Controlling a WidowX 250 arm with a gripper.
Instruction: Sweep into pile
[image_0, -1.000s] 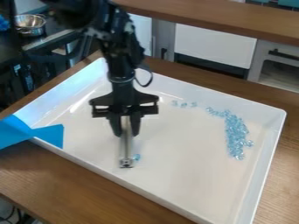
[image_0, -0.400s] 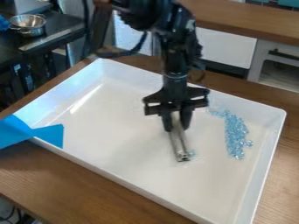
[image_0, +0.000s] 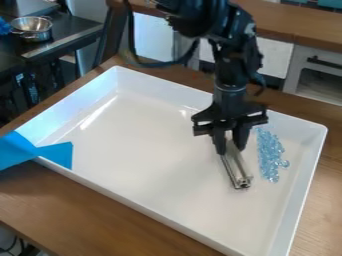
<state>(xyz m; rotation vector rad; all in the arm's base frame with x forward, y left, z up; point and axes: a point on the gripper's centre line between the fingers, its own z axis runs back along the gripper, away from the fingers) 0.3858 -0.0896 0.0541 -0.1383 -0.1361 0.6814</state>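
My gripper (image_0: 229, 145) hangs over the right half of the white tray (image_0: 160, 150), its fingers shut on a metal bar (image_0: 237, 170). The bar slants down toward the front, its far end at or close to the tray floor. Just right of the bar and gripper lies a long cluster of clear light-blue pieces (image_0: 270, 155), running from back to front near the tray's right wall. A narrow gap separates the bar from most of the cluster. The gripper partly hides the cluster's back end.
Blue tape (image_0: 40, 151) crosses the tray's left front edge. Raised walls surround the tray, which rests on a wooden table (image_0: 87, 205). A metal pot (image_0: 32, 28) stands on a dark counter at the back left.
The gripper and bar have moved right across the tray, from left of the middle to beside the cluster. The loose pieces earlier seen beside the bar are no longer visible there.
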